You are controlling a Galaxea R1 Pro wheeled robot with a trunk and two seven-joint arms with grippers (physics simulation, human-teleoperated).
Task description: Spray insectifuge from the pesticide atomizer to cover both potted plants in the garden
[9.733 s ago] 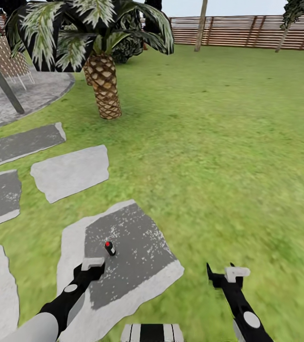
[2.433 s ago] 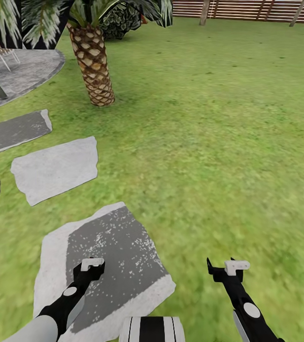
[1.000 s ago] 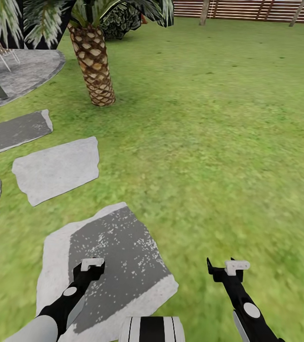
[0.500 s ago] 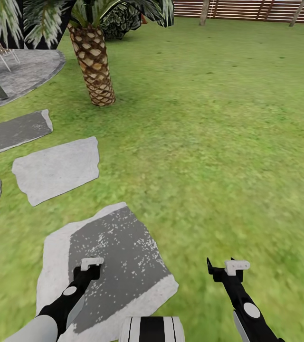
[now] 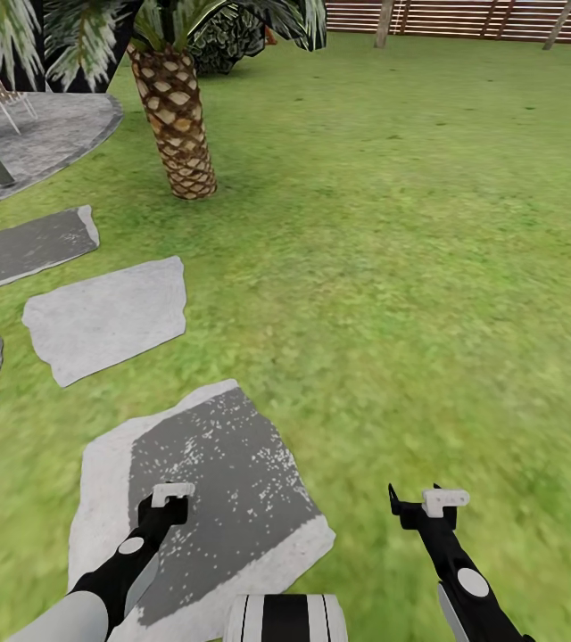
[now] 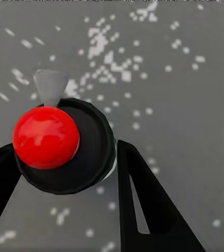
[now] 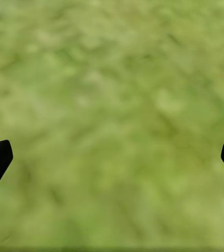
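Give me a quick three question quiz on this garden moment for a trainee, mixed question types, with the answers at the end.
1. True or false: in the left wrist view, the pesticide atomizer sits between the left gripper fingers.
2. What lies under the right gripper? A) stepping stone B) lawn C) patio
3. Fill in: the left gripper hangs over a grey ___.

Key:
1. True; a dark finger shows on each side of its round dark body with the red mark.
2. B; the right wrist view looks down on the green lawn, fingertips wide apart.
3. Stepping stone.
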